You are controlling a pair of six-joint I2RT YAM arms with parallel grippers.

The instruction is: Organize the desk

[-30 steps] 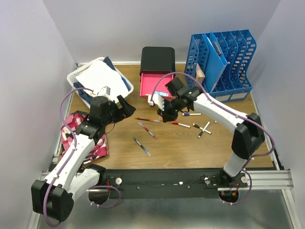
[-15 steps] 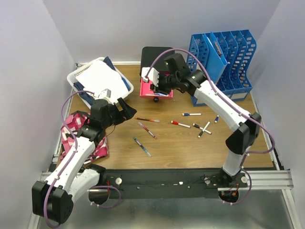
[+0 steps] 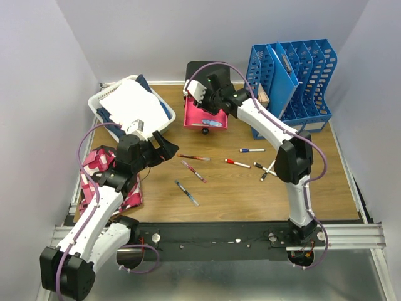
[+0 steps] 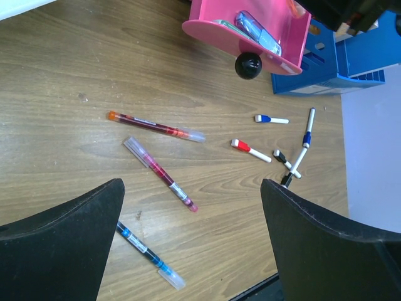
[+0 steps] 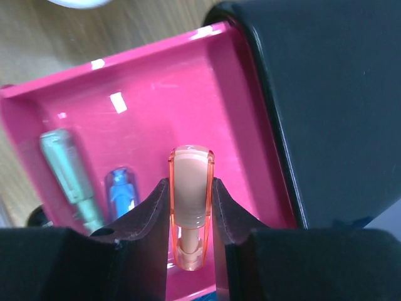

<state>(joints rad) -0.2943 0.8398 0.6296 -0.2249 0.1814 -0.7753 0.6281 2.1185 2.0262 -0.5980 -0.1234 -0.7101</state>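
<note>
The wooden desk [image 3: 250, 194] carries several loose pens: a red one [image 4: 156, 125], a pink one [image 4: 160, 172], a blue one [image 4: 147, 254], and small markers [image 4: 250, 150] to the right. My right gripper [image 3: 210, 103] hangs over the open pink drawer [image 3: 205, 116] at the back. It is shut on an orange clear-capped pen [image 5: 190, 182], held just above the drawer floor [image 5: 156, 81]. A green pen [image 5: 69, 169] and a blue pen [image 5: 122, 188] lie in the drawer. My left gripper [image 3: 164, 143] is open and empty above the desk [image 4: 191, 183], left of the pens.
A black drawer unit [image 3: 207, 76] stands at the back centre and a blue file organiser [image 3: 294, 81] at the back right. A white basket of papers [image 3: 128, 103] sits at the back left. A pink patterned cloth [image 3: 103, 169] lies on the left. A black rail [image 3: 250, 241] runs along the front edge.
My right arm has swung from the middle of the desk back to the pink drawer, carrying the orange pen. My left arm has barely moved.
</note>
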